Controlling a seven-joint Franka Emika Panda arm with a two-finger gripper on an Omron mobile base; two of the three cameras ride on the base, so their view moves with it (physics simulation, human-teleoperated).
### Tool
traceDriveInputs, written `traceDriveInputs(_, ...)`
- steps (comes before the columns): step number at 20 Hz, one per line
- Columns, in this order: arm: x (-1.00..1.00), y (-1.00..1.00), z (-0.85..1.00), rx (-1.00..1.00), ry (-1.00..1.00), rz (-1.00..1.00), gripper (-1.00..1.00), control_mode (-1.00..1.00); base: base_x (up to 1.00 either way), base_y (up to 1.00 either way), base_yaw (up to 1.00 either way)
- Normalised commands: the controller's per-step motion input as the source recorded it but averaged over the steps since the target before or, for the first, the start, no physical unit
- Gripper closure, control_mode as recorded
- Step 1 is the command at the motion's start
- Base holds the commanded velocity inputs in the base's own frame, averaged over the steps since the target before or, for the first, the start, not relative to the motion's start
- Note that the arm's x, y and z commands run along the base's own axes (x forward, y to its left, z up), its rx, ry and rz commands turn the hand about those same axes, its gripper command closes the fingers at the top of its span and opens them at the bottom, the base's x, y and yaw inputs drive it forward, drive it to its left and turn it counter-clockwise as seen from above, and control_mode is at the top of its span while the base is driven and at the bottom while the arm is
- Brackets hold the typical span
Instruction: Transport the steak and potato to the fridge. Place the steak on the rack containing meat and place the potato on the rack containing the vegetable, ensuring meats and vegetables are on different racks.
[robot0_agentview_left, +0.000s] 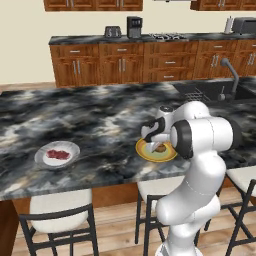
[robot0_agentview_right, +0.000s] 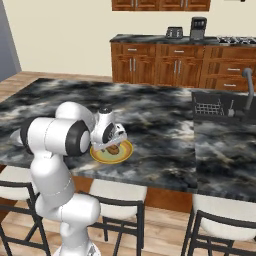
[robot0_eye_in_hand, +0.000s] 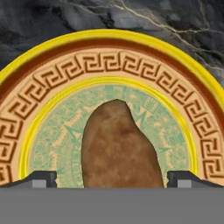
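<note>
From the left base view I see a long island counter (robot0_agentview_left: 100, 115) of dark, cloudy marble, with brown wood cabinets (robot0_agentview_left: 150, 62) along the far wall and a sink (robot0_agentview_left: 220, 92) at the counter's far right corner. The steak (robot0_agentview_left: 58, 154), a flat red slab, lies on a grey plate (robot0_agentview_left: 42, 159) well left of the yellow plate (robot0_agentview_left: 149, 154). From the right base view, my gripper (robot0_agentview_right: 113, 145) hangs directly over that yellow plate (robot0_agentview_right: 122, 154), with stools (robot0_agentview_right: 117, 197) tucked below the counter edge. In the hand view the potato (robot0_eye_in_hand: 119, 148), a smooth brown oval, lies in the plate's green patterned centre, its long axis pointing toward the plate's far rim (robot0_eye_in_hand: 109, 37). My fingertips (robot0_eye_in_hand: 39, 178) stand wide on either side of it, not touching.
</note>
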Motion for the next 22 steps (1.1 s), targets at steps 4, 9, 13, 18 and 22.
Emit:
traceDriveInputs(4, -0.01, 0.00, -0.21, 0.00, 0.00, 0.03, -1.00, -1.00, 0.00, 0.00, 0.00)
traceDriveInputs(9, -0.02, 0.01, -0.29, 0.00, 0.00, 0.02, 1.00, -1.00, 0.00, 0.00, 0.00)
traceDriveInputs(13, -0.12, 0.00, -0.28, 0.00, 0.00, 0.01, 1.00, -1.00, 0.00, 0.00, 0.00)
traceDriveInputs(18, -0.17, 0.00, -0.13, 0.00, 0.00, 0.01, 1.00, -1.00, 0.00, 0.00, 0.00)
traceDriveInputs(22, -0.62, 0.00, 0.60, 0.00, -0.07, -0.03, 1.00, -1.00, 0.00, 0.00, 0.00)
